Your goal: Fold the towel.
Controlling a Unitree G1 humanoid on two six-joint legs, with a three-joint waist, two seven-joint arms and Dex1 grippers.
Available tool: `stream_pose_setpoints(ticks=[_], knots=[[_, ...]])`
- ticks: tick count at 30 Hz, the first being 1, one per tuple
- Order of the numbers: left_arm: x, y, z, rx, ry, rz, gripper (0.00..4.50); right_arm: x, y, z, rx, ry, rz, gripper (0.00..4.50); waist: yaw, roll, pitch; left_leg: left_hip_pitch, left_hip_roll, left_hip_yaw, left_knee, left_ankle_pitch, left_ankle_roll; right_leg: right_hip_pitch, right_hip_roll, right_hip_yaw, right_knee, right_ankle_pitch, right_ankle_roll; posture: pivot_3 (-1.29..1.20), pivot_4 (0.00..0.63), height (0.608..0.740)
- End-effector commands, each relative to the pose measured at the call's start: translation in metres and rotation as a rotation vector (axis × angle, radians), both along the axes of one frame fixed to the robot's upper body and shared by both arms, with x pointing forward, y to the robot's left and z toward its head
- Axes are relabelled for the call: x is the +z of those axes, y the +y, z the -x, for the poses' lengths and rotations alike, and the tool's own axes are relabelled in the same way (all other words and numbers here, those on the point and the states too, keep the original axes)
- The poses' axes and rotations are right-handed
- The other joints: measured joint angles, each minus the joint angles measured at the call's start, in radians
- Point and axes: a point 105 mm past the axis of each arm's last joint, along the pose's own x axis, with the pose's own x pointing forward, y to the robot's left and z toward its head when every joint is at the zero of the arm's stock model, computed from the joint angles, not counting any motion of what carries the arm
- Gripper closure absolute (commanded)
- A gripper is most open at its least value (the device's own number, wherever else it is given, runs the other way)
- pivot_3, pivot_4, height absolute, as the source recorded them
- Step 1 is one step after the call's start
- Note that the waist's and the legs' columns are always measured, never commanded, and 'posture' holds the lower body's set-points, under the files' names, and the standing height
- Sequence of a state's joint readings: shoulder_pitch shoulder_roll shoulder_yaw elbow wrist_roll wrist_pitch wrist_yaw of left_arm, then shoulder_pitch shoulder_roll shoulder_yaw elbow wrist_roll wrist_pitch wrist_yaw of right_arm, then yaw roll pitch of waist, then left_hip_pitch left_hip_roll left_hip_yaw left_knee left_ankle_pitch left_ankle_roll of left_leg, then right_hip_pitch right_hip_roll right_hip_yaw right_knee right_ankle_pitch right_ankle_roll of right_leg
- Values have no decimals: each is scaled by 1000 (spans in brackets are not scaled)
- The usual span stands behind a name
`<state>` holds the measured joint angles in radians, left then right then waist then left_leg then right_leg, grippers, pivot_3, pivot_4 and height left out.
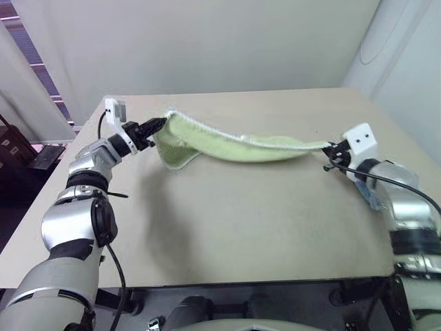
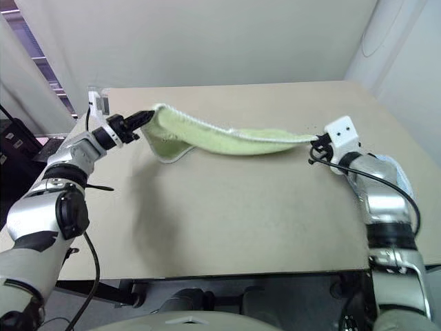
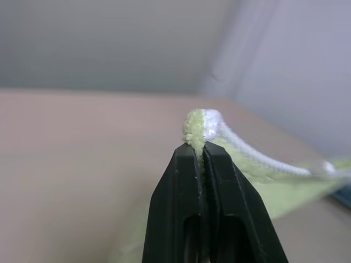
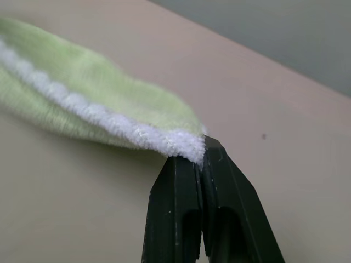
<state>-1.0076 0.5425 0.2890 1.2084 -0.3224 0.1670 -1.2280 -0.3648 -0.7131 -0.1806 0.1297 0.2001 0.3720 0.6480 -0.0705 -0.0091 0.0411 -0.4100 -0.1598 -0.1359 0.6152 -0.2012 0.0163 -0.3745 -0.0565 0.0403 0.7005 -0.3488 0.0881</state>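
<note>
The towel [image 1: 227, 143] hangs stretched above the table [image 1: 241, 221], its ends clenched by the left fingers [image 3: 181, 181] and right fingers [image 4: 178, 186]. Both bite only the piped edge, so a hard pull could slip a corner free.

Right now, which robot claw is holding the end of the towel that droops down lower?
The left gripper. Beside it the towel sags into a hanging fold, while the end at the right gripper is stretched thin and flat.
</note>
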Motion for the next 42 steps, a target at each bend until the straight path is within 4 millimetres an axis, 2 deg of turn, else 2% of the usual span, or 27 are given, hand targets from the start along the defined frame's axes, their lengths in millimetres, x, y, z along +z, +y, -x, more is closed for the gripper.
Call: stream_pose_setpoints(ticks=[1, 5, 10, 12, 15, 18, 26, 30, 35, 37, 41, 42], knots=[[11, 16, 22, -120, -50, -115, 4457, 22, 11, 35, 115, -4, -4, 4500, 3, 0, 0, 0, 0, 0, 0, 0, 0, 0, 0, 0, 0, 0, 0, 0, 0, 740], [6, 20, 45, -212, 5, -130, 4457, 16, 14, 70, 169, 76, 10, 4500, 19, 0, 0, 1, 0, -1, 0, 0, 0, 1, 0, 0, -1, 0, 0, 0, 0, 740], [-9, 11, 85, -357, 43, -211, 4457, 8, 10, 114, 204, 202, 6, 4500, 46, -1, 0, 1, 0, -1, 3, -3, -1, 2, -1, -1, -4, -1, -1, 0, 0, 740], [-9, 9, 96, -381, 44, -202, 4457, 4, 4, 126, 189, 247, 7, 4500, 59, -1, 0, 1, 0, -1, 3, -3, -1, 2, -1, -1, -4, -2, -4, 0, 0, 740], [-16, 2, 123, -477, 78, -240, 4457, 0, 1, 145, 200, 303, -4, 4500, 64, -1, 0, 0, 0, 0, 4, -3, -1, 3, -1, -1, -6, -2, -5, 0, 0, 740], [-25, 5, 147, -549, 105, -297, 4457, -5, -2, 162, 207, 361, -7, 4500, 64, 0, 0, 1, 1, 0, 3, -4, 0, 5, -1, -1, -10, -3, -6, 0, 0, 740], [-37, 16, 165, -584, 164, -341, 4457, -7, 7, 194, 257, 426, -45, 4500, 77, 1, 1, 1, 2, 3, 0, -6, 2, 8, -3, 0, -18, -3, -7, 0, 0, 740], [-49, 26, 182, -608, 218, -389, 4457, -14, 5, 216, 258, 498, -11, 4500, 84, 3, 1, 0, 2, 4, -2, -7, 4, 7, -4, 0, -21, -4, -7, 0, 0, 740], [-48, 41, 207, -599, 296, -391, 4457, -17, 0, 237, 264, 557, 32, 4500, 83, 5, 2, -1, 2, 5, -4, -9, 7, 8, -4, 0, -25, -5, -7, 0, 0, 740], [-49, 42, 212, -592, 302, -392, 4457, -20, 3, 238, 285, 573, 48, 4500, 83, 5, 2, 0, 2, 5, -4, -9, 7, 10, -4, 1, -28, -5, -7, 0, 0, 740], [-51, 41, 204, -542, 289, -359, 4457, -23, 12, 231, 352, 568, 90, 4500, 84, 7, 3, 2, 3, 10, -4, -10, 9, 16, -7, 0, -30, -5, -7, 0, 0, 740], [-50, 39, 201, -530, 280, -343, 4457, -24, 13, 223, 364, 553, 87, 4500, 84, 8, 3, 2, 4, 14, -4, -11, 10, 16, -8, 0, -30, -5, -8, 0, 0, 740]])
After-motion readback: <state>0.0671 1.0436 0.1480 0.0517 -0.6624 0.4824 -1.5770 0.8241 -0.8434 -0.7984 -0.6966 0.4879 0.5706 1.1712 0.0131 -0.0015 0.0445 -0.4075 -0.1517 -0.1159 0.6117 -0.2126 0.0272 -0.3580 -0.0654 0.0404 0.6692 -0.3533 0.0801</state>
